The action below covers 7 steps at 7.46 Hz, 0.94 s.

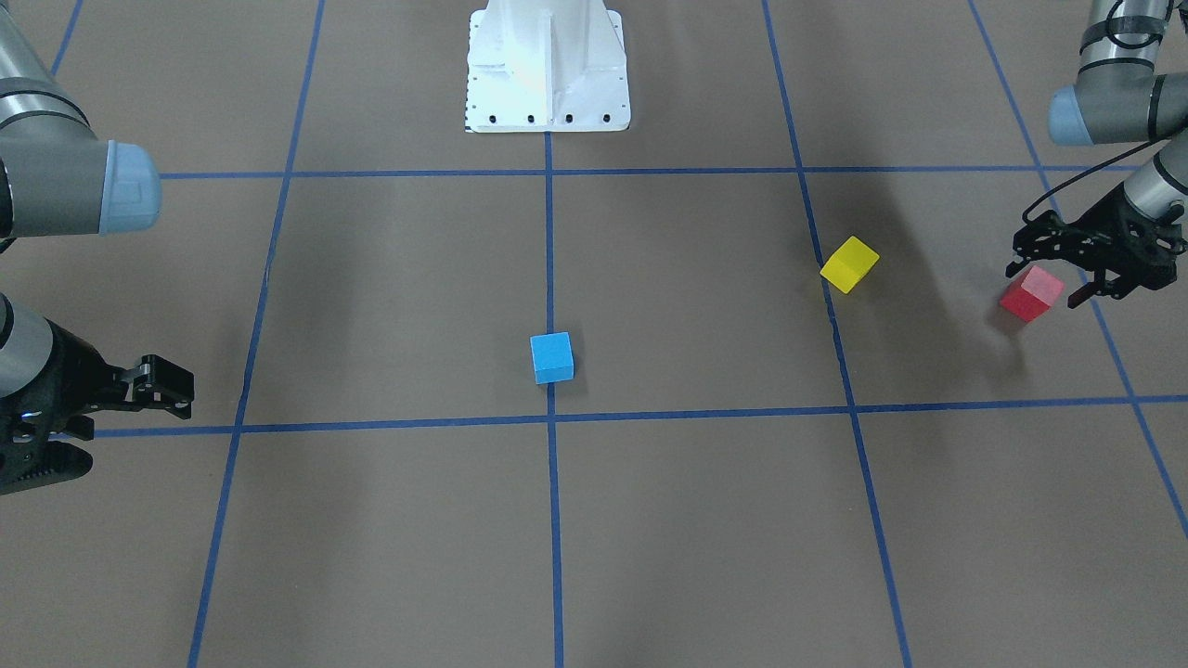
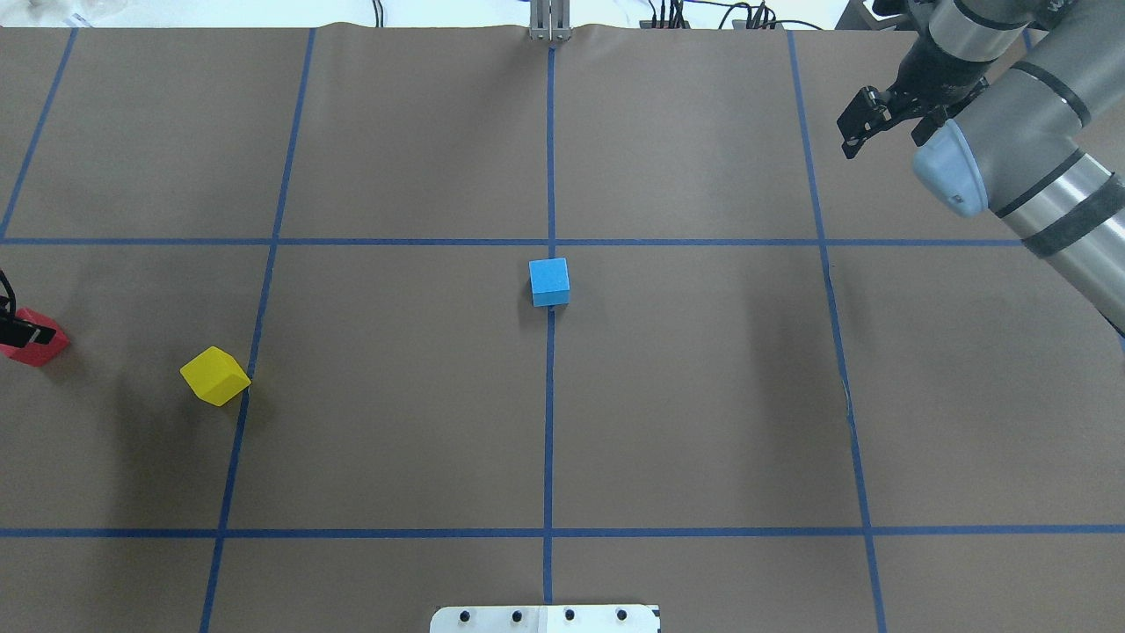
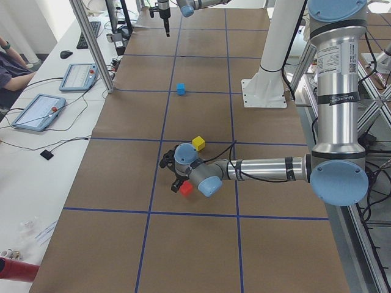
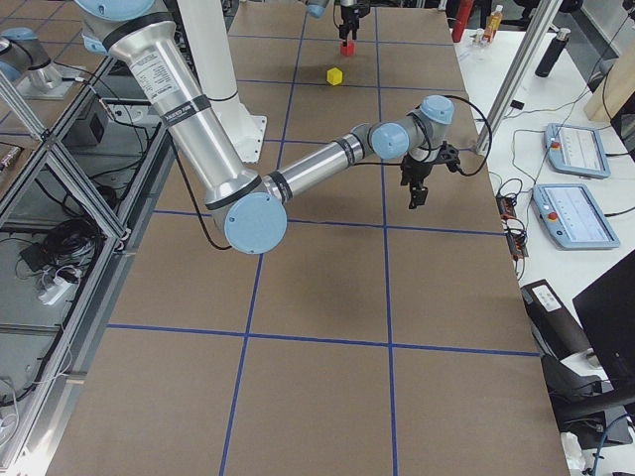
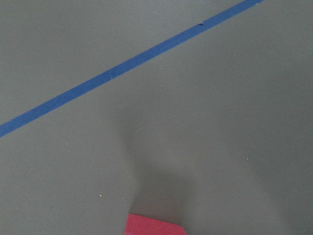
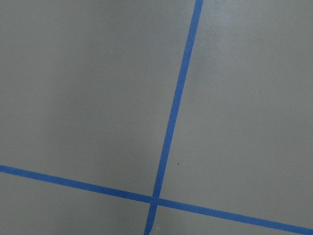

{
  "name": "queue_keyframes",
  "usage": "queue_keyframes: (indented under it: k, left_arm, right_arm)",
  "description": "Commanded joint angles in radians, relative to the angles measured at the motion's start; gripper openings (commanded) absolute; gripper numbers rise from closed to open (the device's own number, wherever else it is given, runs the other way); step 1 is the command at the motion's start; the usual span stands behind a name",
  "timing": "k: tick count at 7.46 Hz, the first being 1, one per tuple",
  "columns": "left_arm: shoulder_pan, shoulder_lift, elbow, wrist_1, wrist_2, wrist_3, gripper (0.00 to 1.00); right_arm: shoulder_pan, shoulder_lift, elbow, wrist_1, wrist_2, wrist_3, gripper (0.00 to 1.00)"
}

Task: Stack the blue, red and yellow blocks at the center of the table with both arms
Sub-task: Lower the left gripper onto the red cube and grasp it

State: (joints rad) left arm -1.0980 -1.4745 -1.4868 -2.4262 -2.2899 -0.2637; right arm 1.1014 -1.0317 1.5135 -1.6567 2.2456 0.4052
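Nearest the white base (image 2: 545, 618), on the robot's left half of the brown surface (image 2: 395, 440): yellow block (image 2: 215, 375), flat on the surface, turned corner-on to the blue tape lines (image 2: 548, 422), one corner reaching a lengthwise line. Further out to the left and a touch farther from the base, at the overhead view's left edge: red block (image 2: 44, 349), apart from the yellow one, also set askew to the grid. Just over it, left gripper (image 1: 1045, 285), pointing down, fingers (image 1: 1081, 297) spread wide but not yet around the block; contact with the block not clear from any view. In the left wrist view, only a strip of the red block at the bottom edge, one tape line slanting across above it. Farther on, at mid-surface: blue block (image 2: 549, 281), square to the grid, sitting alone on the middle lengthwise line just short of its crossing with the far cross line, well apart from the other two. Farthest, toward the far right corner of the surface: right gripper (image 2: 883, 132), hanging above the surface, fingers parted and empty, well apart from every block; in the right wrist view, just a tape crossing on bare surface.
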Motion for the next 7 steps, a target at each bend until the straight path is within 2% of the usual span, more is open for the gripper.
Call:
queue_keyframes:
  k: [1, 7]
  left_arm:
    - [0.003, -0.004, 0.026, -0.001, 0.001, 0.003, 0.99]
    - [0.01, -0.001, 0.054, 0.001, -0.005, -0.002, 0.99]
  right_arm:
    - [-0.003, -0.001, -0.001, 0.0, -0.001, 0.001, 0.99]
    - [-0.006, -0.001, 0.008, 0.0, 0.003, 0.012, 0.99]
